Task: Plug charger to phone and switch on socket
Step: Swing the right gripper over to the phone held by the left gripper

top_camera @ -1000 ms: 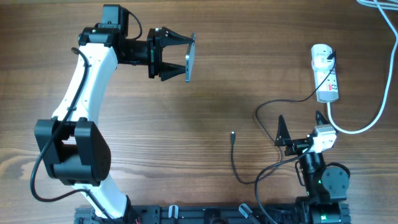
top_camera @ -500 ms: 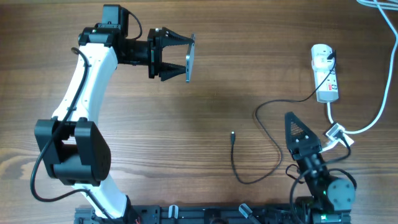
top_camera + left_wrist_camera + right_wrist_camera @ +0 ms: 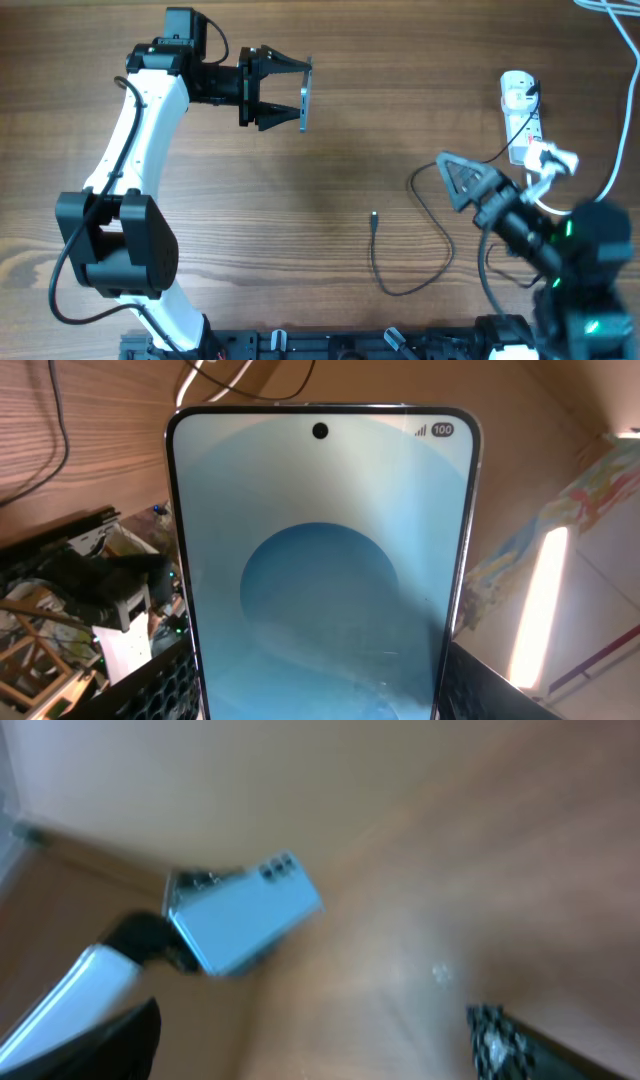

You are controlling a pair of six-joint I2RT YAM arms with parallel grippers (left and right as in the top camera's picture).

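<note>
- Overhead, change: within the last second my right gripper [image 3: 455, 180] has swung up from the near edge and now points left, above the cable loop; its jaws stand apart and carry nothing; my left gripper [image 3: 302, 96] has not moved and grips the phone [image 3: 306, 85] edge-on, clear of the table [image 3: 330, 170].
- Overhead, meaning, as I judge it: the right arm is on its approach to the phone; nothing is plugged and nothing switched.
- Overhead, surroundings: the connector tip lies on the wood between the two grippers, well apart from both; the black cable curls toward me, loops back and runs to the socket [image 3: 520, 105] at the right; the white cord [image 3: 612, 160] trails beside it; my right arm covers the socket's near end, so I cannot read the switch.
- Left wrist: the lit screen fills the view; my fingers [image 3: 165, 680] clamp both long edges; the charging port is out of sight.
- Right wrist: blurred; the phone's back shows ahead; my fingers [image 3: 110, 1040] sit at the lower corners, wide apart, nothing between.
- Obstruction: the loop beneath the right gripper could snag on descent.
</note>
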